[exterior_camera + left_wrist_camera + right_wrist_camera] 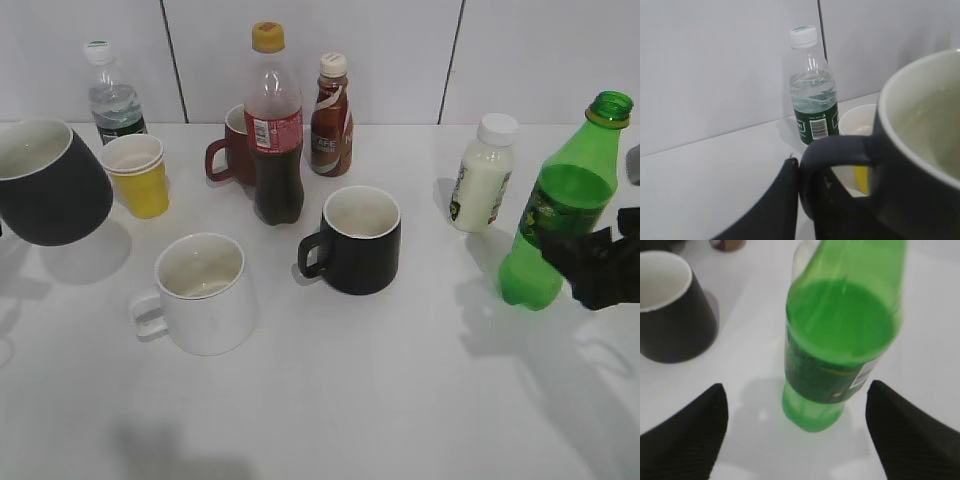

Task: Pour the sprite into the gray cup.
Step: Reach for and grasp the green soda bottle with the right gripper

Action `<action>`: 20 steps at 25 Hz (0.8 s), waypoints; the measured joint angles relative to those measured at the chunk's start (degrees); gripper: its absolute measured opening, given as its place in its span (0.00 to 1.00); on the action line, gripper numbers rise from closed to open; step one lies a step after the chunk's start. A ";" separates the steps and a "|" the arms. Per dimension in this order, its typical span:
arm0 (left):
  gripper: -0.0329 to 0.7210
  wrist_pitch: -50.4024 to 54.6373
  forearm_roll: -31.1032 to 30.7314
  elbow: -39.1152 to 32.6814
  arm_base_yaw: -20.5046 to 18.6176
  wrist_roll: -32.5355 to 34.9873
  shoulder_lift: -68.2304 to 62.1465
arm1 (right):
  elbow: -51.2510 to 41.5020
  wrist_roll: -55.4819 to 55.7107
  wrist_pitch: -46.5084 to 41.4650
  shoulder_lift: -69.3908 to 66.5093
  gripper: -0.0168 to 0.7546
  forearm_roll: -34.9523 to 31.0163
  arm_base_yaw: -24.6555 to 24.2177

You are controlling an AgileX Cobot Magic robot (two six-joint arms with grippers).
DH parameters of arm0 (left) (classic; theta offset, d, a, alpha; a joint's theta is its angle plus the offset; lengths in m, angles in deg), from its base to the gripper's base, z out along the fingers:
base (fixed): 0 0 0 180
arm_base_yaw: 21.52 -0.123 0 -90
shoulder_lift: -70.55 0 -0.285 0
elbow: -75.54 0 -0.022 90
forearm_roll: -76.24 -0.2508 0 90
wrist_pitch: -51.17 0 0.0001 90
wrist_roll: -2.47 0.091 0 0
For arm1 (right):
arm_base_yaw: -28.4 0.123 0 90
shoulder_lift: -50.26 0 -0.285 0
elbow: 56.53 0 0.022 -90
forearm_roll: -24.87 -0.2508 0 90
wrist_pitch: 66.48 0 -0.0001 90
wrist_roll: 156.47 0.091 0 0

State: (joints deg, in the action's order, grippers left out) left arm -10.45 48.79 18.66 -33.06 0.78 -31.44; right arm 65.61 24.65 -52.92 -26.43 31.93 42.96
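We see sprite [562, 205], translucent green plastic, upright, at 3 o'clock; right gripper [795, 435] fingers spread wide, not touching it. Gray cup [48, 183], glossy, tapered, at 9 o'clock, handle pinched by left gripper [805, 200]. White table [330, 400], tiled wall [400, 50].

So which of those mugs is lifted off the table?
The dark gray mug at far left, tilted, held by its handle; the white, black and red mugs stand on the table.
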 joint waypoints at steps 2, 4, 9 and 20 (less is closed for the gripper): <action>0.11 0.00 0.00 0.00 0.00 0.00 0.00 | 0.30 0.06 1.23 -2.63 0.88 -1.13 0.05; 0.11 0.00 0.00 0.00 0.00 0.00 0.00 | 0.73 0.16 4.32 -5.60 0.89 -3.10 0.12; 0.11 -0.05 -0.07 0.00 0.00 0.00 0.00 | 0.84 0.24 17.14 -14.81 0.89 -7.92 0.12; 0.11 -1.16 -0.79 0.00 2.05 0.00 0.09 | 0.90 -1.12 50.81 -37.60 0.76 -13.86 0.12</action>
State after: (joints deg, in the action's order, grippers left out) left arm -11.61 48.00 18.66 -31.02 0.78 -31.35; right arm 66.51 23.53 -2.11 -64.04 18.06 43.07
